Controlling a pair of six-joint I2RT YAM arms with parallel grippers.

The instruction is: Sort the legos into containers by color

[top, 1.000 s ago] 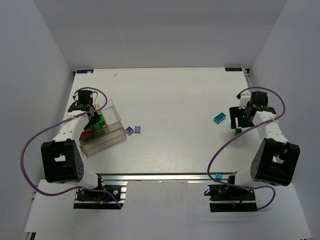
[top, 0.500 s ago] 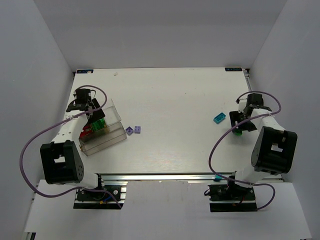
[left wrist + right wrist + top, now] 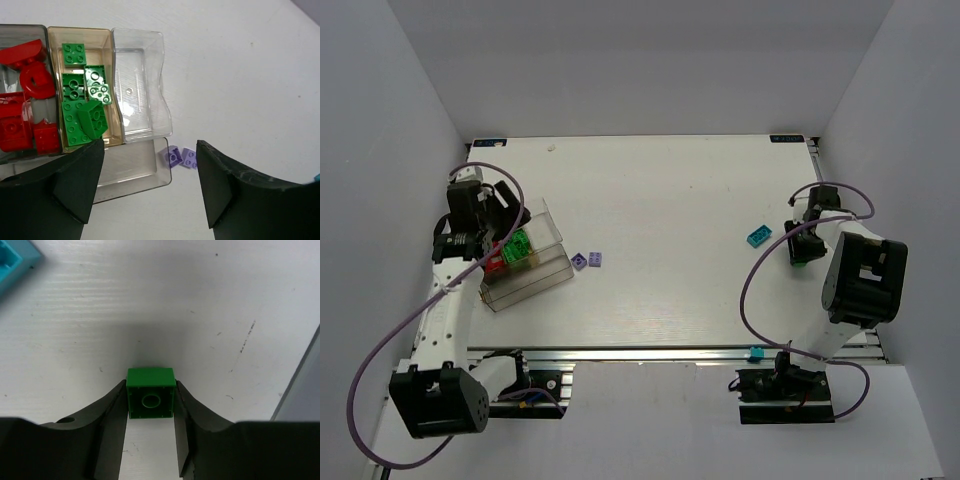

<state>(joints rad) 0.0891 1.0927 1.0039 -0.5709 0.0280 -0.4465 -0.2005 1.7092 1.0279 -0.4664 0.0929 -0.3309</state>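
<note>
The clear compartment box (image 3: pixel 542 272) stands at the table's left; in the left wrist view its compartments hold red bricks (image 3: pixel 22 90) and green bricks (image 3: pixel 82 100), and one clear compartment (image 3: pixel 137 90) is bare. Two light purple bricks (image 3: pixel 587 261) lie just right of the box, also in the left wrist view (image 3: pixel 181 157). My left gripper (image 3: pixel 150 187) is open and empty, raised above the box (image 3: pixel 480 215). My right gripper (image 3: pixel 150 405) is shut on a green brick (image 3: pixel 150 392) low over the table at the right (image 3: pixel 800 250). A teal brick (image 3: pixel 758 236) lies to its left.
The teal brick's corner shows at the top left of the right wrist view (image 3: pixel 12 265). The right wall (image 3: pixel 300 390) stands close beside my right gripper. Purple cables loop off both arms.
My left arm has swung up and back, lifting its open gripper above the box. My right gripper has turned and closed on the green brick by the right edge.
</note>
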